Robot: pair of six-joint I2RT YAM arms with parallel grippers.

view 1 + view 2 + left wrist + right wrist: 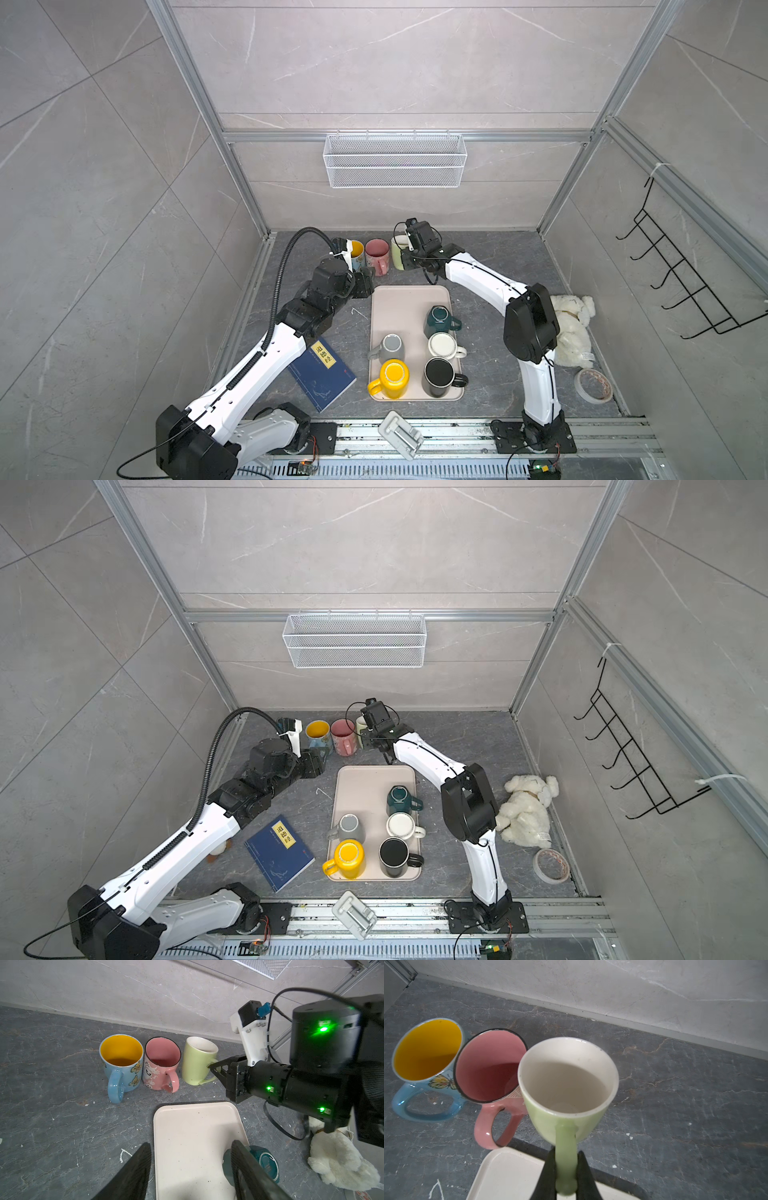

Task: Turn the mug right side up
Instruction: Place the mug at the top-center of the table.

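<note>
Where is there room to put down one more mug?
The tray's far half is bare, between the teal mug and the tray's far rim. The counter right of the green mug is bare too. Crowded: the tray's near half, holding five mugs.

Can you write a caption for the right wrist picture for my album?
The right tool pinches the handle of an upright green mug beside a pink mug and a blue mug.
</note>
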